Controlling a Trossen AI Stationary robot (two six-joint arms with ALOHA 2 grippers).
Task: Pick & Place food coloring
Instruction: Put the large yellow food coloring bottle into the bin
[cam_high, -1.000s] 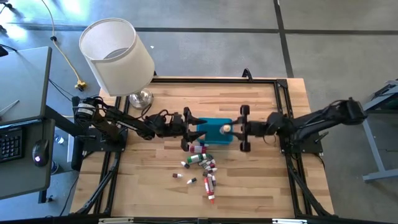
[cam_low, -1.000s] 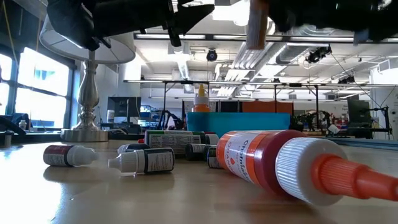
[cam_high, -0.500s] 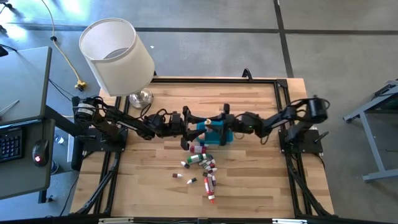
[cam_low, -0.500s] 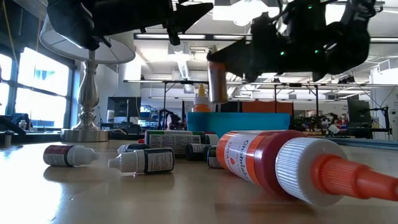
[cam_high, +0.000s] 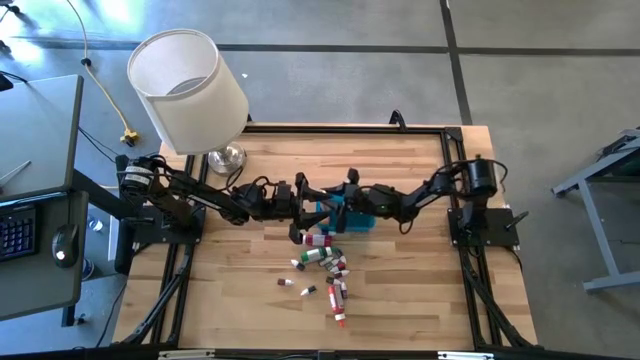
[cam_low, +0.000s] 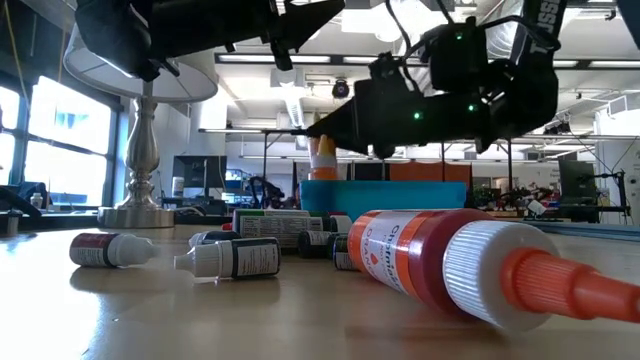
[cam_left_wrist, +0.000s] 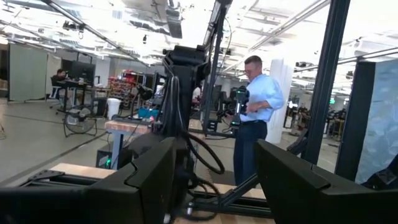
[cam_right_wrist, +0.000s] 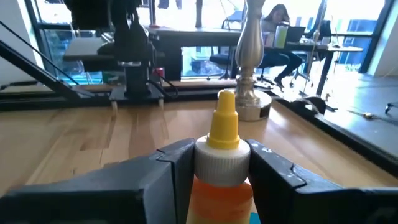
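Note:
My right gripper (cam_high: 345, 202) is shut on an orange food coloring bottle (cam_right_wrist: 222, 180) with a white ribbed collar and a yellow nozzle. It holds the bottle upright over the teal bin (cam_low: 385, 195). My left gripper (cam_high: 312, 203) hovers open at the bin's left end, with nothing between its fingers (cam_left_wrist: 155, 174). Several more small bottles (cam_high: 325, 265) lie on their sides on the wooden table in front of the bin. One of them is a large red bottle with an orange nozzle (cam_low: 450, 265), close to the low camera. My right gripper pinches the bottle between its two fingers at the white ribbed collar (cam_right_wrist: 222, 158), just under the yellow nozzle. The fingers come in level from the table's right side. The bottle stands upright, nozzle up (cam_low: 322, 160). The bin's rim hides its lower end.
A table lamp with a white shade (cam_high: 190, 90) stands on its metal base (cam_high: 227, 157) at the table's far left corner. Black rails (cam_high: 455, 180) frame the table. Bare wood (cam_high: 400, 290) lies right of the loose bottles.
My right gripper has carried the orange bottle down and toward the table's left, from high above the bin's right end to low over the bin. Its wrist has rolled on the way. The bottle stays upright. My left gripper has kept still.

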